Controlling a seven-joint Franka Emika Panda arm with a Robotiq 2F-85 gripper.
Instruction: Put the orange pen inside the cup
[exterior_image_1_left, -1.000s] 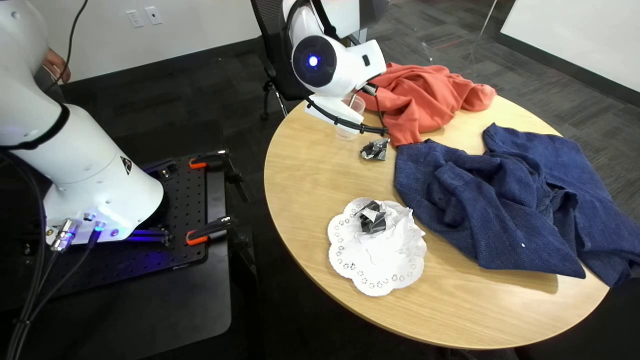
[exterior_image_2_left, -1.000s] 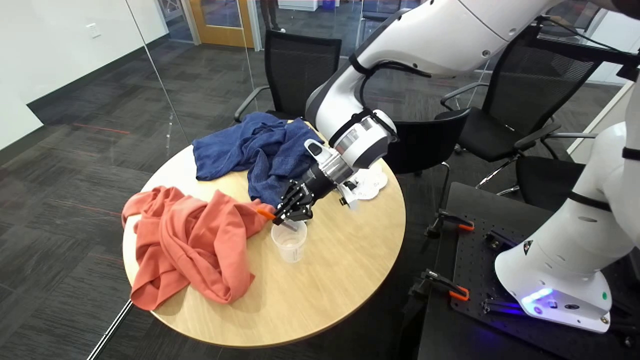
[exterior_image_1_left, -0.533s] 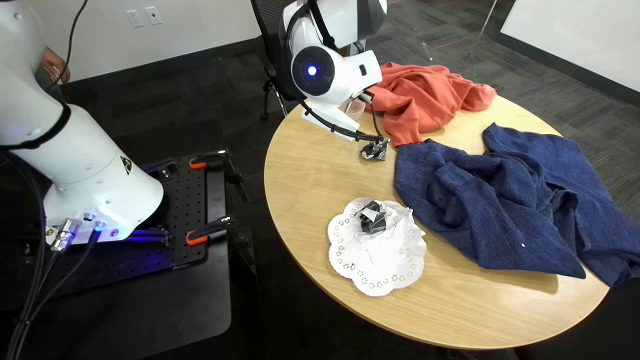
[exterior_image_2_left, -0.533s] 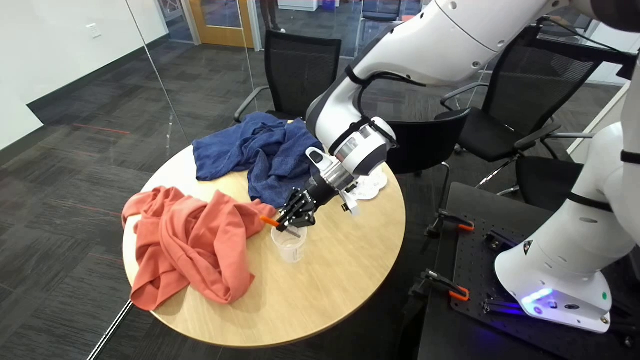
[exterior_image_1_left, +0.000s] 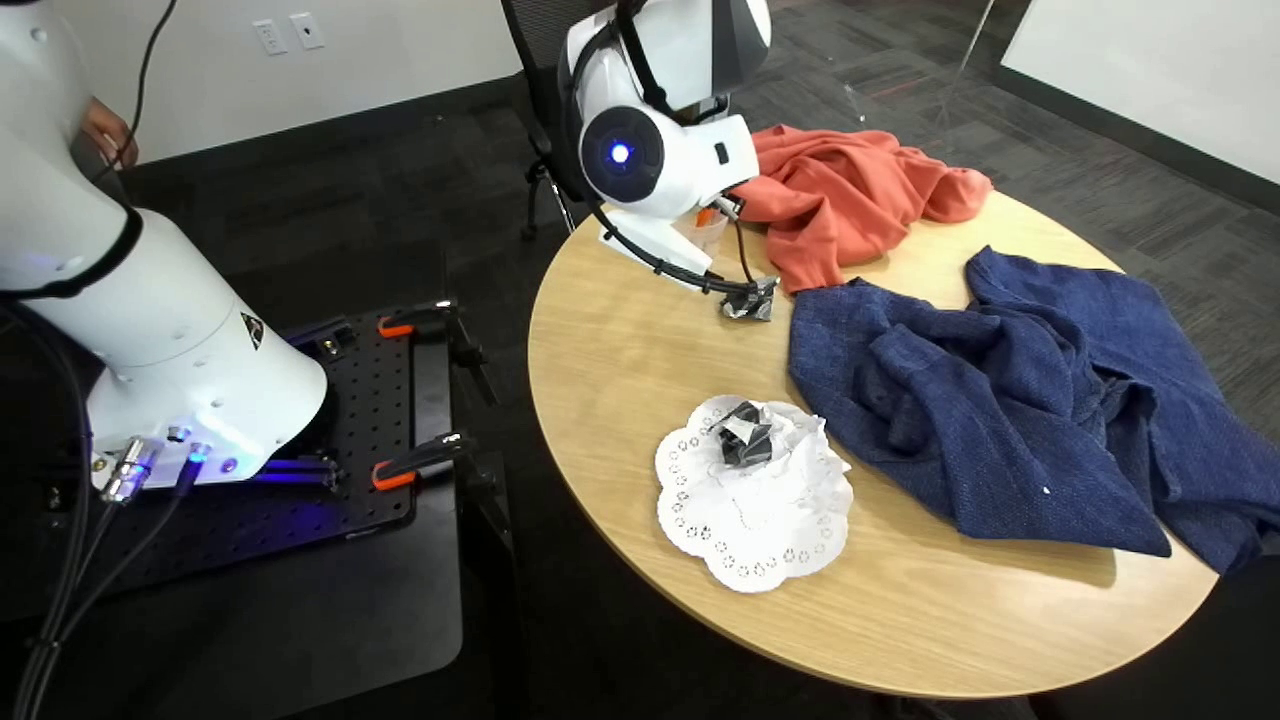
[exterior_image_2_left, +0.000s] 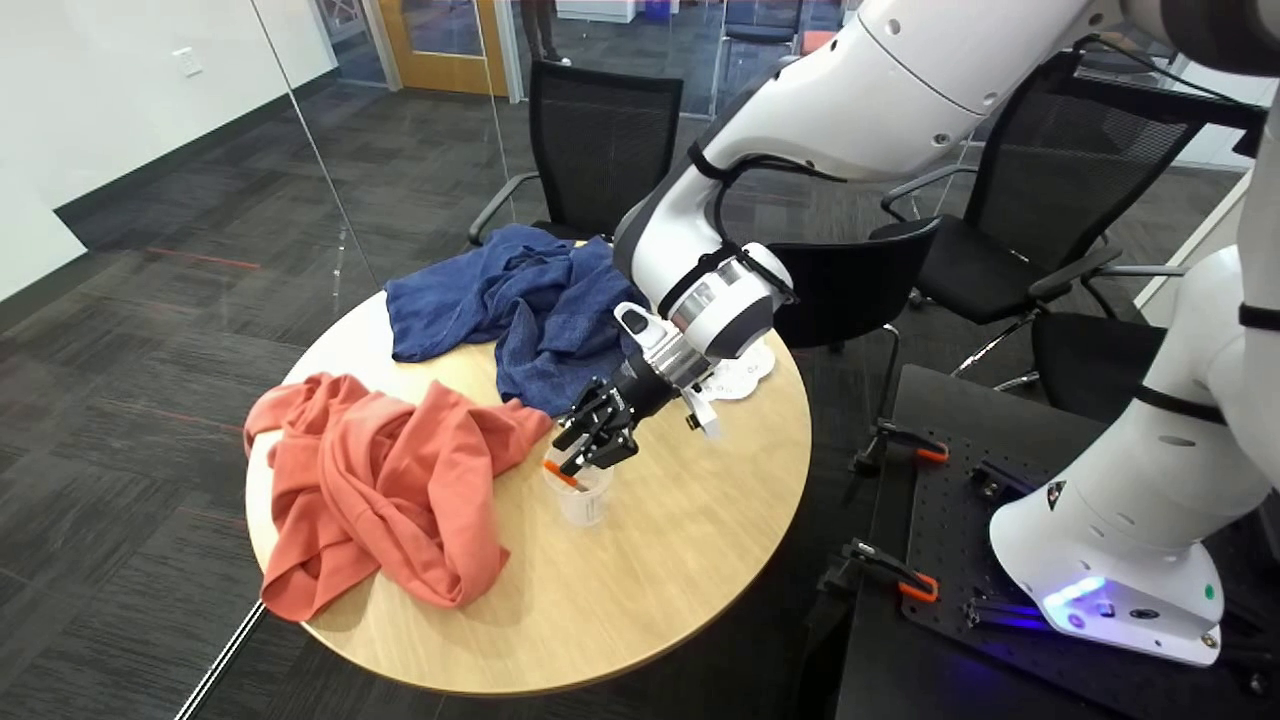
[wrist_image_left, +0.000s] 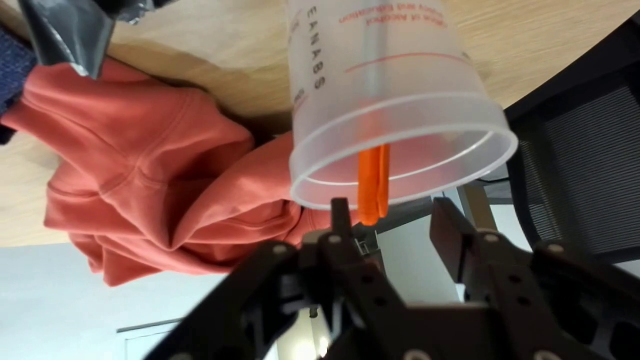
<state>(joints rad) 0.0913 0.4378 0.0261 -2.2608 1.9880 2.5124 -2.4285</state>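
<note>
The clear cup (wrist_image_left: 400, 75) stands upright on the table, in both exterior views too (exterior_image_2_left: 583, 508) (exterior_image_1_left: 710, 238). The orange pen (wrist_image_left: 371, 185) is inside it; its grey shaft shows through the cup wall and its orange end sticks out just past the rim. The orange end also shows at the cup's mouth in both exterior views (exterior_image_2_left: 565, 474) (exterior_image_1_left: 705, 216). My gripper (wrist_image_left: 391, 207) is open at the cup's mouth. The pen's end lies just beyond the fingertips, nearer one finger, and is not clamped. The gripper shows above the cup in an exterior view (exterior_image_2_left: 572, 452).
A red cloth (exterior_image_2_left: 400, 480) lies beside the cup. A blue cloth (exterior_image_1_left: 1000, 400) covers part of the round table (exterior_image_1_left: 620, 380). A dark crumpled clump (exterior_image_1_left: 748, 300) lies near the cup. A white doily (exterior_image_1_left: 690, 500) holds another dark clump (exterior_image_1_left: 745, 440).
A second ago the gripper was shut on the pen, tilted over the cup's mouth. The gripper lowered slightly and opened, and the pen slid down into the cup.
</note>
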